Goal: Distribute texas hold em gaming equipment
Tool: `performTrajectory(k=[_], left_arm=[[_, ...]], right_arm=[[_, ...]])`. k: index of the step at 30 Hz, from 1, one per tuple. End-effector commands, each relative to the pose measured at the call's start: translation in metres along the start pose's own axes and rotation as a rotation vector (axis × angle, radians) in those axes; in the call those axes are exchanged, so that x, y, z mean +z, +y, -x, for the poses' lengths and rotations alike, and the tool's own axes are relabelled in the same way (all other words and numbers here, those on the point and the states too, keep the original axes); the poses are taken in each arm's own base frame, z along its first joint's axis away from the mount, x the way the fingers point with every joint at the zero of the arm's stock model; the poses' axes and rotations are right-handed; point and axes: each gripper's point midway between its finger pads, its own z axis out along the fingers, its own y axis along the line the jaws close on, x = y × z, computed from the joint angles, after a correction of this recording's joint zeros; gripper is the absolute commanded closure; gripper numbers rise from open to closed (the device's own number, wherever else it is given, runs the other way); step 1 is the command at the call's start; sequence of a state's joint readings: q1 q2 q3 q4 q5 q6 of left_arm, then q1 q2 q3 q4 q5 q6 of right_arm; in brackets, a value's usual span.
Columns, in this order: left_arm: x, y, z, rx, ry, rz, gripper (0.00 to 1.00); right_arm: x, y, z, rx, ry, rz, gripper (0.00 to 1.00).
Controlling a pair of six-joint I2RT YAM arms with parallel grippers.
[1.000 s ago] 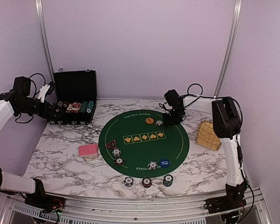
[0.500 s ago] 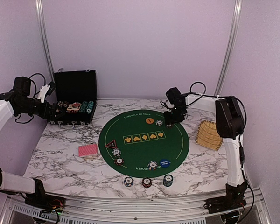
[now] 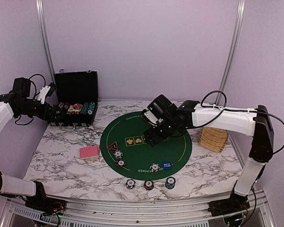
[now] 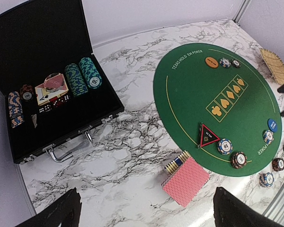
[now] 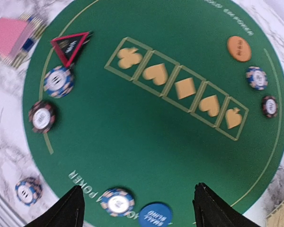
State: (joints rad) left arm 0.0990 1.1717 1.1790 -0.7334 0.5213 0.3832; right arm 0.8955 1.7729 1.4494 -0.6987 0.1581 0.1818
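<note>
A red-backed card deck (image 3: 89,152) lies on the marble left of the round green mat (image 3: 132,158); it also shows in the left wrist view (image 4: 185,178). A red-rimmed black triangle (image 3: 112,146) and two chips (image 3: 118,154) sit on the mat's left part. A blue disc (image 3: 166,165) and a chip (image 3: 154,167) sit at its near edge. Three chips (image 3: 148,184) lie on the marble in front. An orange disc (image 5: 238,48) and two chips (image 5: 256,77) lie at the far side. My right gripper (image 3: 151,135) hovers open and empty over the mat's middle (image 5: 138,189). My left gripper (image 3: 48,112) is open and empty, high beside the case (image 4: 146,208).
An open black hinged case (image 3: 75,90) stands at the back left, holding chip stacks and cards (image 4: 80,78). A tan slatted wooden object (image 3: 214,138) lies right of the mat. Metal frame posts (image 3: 45,42) rise at the back corners.
My right arm has swung from the mat's far right edge leftward to above the mat's middle. The left arm and the objects have not moved.
</note>
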Motion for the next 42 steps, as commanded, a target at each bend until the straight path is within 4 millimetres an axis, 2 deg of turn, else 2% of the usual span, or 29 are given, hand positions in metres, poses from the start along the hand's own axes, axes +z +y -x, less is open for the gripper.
performTrajectory(k=[1, 2, 6, 11, 15, 22, 42], left_arm=[[-0.011, -0.005, 0.003, 0.015, -0.014, 0.008, 0.01], [-0.012, -0.006, 0.003, 0.016, -0.017, 0.006, 0.01], [-0.011, -0.007, 0.002, 0.005, -0.016, -0.005, 0.01], [-0.012, -0.008, 0.002, 0.0, -0.011, -0.005, 0.01], [-0.015, -0.009, 0.001, -0.002, -0.01, 0.0, 0.01], [-0.016, -0.01, 0.001, 0.0, -0.004, -0.002, 0.01], [-0.015, -0.01, 0.002, 0.004, -0.002, -0.011, 0.01]], right_arm=[[-0.019, 0.058, -0.053, -0.059, 0.095, 0.118, 0.21], [-0.021, 0.074, -0.066, -0.083, 0.118, 0.143, 0.2], [-0.022, 0.109, -0.108, -0.125, 0.198, 0.213, 0.19], [-0.02, 0.134, -0.136, -0.176, 0.265, 0.283, 0.16], [-0.015, 0.139, -0.139, -0.201, 0.285, 0.287, 0.16], [0.002, 0.134, -0.143, -0.24, 0.301, 0.234, 0.16], [0.019, 0.127, -0.145, -0.245, 0.317, 0.189, 0.28]])
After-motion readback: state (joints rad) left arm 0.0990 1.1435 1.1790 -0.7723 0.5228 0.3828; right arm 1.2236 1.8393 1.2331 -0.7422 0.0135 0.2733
